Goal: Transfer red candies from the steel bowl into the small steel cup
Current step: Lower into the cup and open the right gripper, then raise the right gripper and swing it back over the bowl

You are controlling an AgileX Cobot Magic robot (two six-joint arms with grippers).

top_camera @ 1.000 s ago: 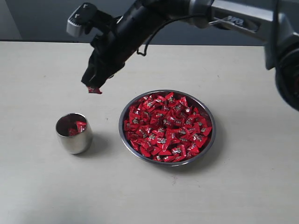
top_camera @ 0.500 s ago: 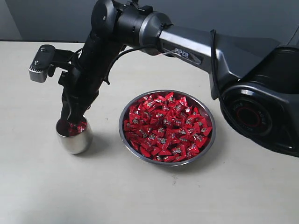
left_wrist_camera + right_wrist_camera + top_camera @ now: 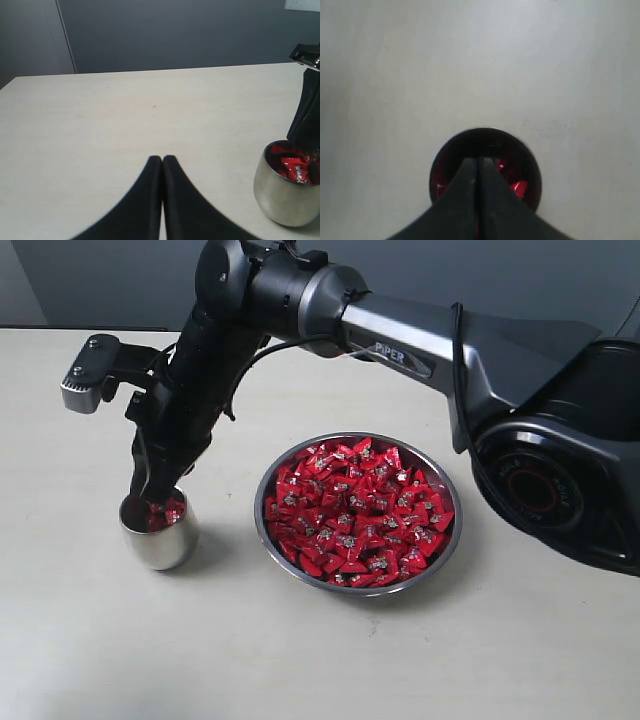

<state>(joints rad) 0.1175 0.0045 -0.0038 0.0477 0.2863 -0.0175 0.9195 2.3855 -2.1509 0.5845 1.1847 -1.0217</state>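
The small steel cup (image 3: pixel 158 537) stands left of the steel bowl (image 3: pixel 262 502), which is heaped with red candies (image 3: pixel 355 515). My right gripper (image 3: pixel 150 500) reaches across and down, its shut tips dipped inside the cup's mouth among a few candies (image 3: pixel 172 510). In the right wrist view the right gripper (image 3: pixel 478 161) sits pressed together over the cup (image 3: pixel 485 137); the candy it carried in is not clearly separable from those inside. My left gripper (image 3: pixel 162 158) is shut on nothing, held well above the table and pointing nearly level.
The long right arm (image 3: pixel 400 335) spans above the table behind the bowl, with its base (image 3: pixel 550 480) bulking at the right. A dark wall (image 3: pixel 175 30) runs behind the table's far edge.
A second ago my right gripper hung above the cup with a red candy pinched at its tips. It then dropped into the cup's mouth and has held still over the last half second.
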